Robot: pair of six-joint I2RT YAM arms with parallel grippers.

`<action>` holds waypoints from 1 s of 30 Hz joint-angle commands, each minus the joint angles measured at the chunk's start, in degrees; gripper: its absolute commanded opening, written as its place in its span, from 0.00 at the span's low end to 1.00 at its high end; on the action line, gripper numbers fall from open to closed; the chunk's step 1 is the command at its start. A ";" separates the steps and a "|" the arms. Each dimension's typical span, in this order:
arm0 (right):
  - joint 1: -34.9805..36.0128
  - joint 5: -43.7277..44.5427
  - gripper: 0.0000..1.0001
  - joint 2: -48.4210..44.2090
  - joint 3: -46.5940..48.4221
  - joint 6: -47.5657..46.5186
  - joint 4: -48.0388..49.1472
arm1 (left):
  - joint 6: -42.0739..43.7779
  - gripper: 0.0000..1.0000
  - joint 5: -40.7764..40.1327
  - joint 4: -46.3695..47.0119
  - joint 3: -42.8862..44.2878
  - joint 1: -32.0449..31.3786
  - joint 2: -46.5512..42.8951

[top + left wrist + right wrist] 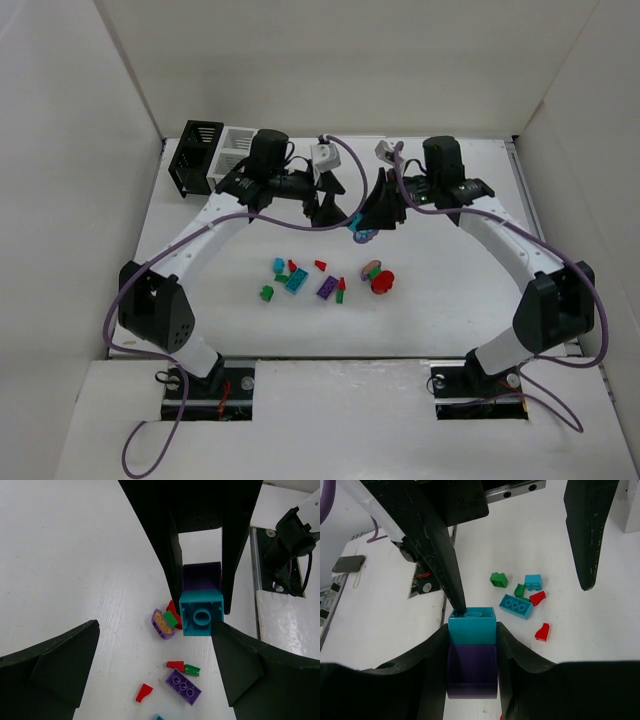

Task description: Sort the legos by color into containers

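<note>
My right gripper (472,630) is shut on a teal brick (472,626) stacked on a dark purple brick (472,672), held above the table. The stack also shows in the left wrist view (201,614) and the top view (360,236). My left gripper (155,627) is open wide; one of its fingers (440,555) touches the teal brick's open end. In the top view both grippers (325,210) (378,218) meet at the table's middle. Loose legos (327,288) lie below them. The black container (198,155) and white container (237,150) stand far left.
On the table lie a long teal brick (516,605), a green brick (498,580), red wedges (542,631), a purple three-stud brick (183,686) and a purple piece with yellow marks (163,624). A red round piece (382,283) lies to the right. White walls enclose the table.
</note>
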 commanded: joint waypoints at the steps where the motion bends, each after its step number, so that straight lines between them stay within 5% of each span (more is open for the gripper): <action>1: -0.68 1.91 0.00 -3.38 2.80 -2.60 2.57 | 1.33 0.93 3.70 -1.60 -0.89 -0.86 -4.72; 18: 1.69 4.20 0.00 -4.01 5.17 -5.67 -0.77 | 2.65 1.00 7.40 -3.70 1.74 -1.39 -1.30; 30: 2.75 9.38 0.00 -1.81 7.46 -7.96 -5.51 | 3.44 0.88 9.15 -4.76 3.41 -2.00 -0.06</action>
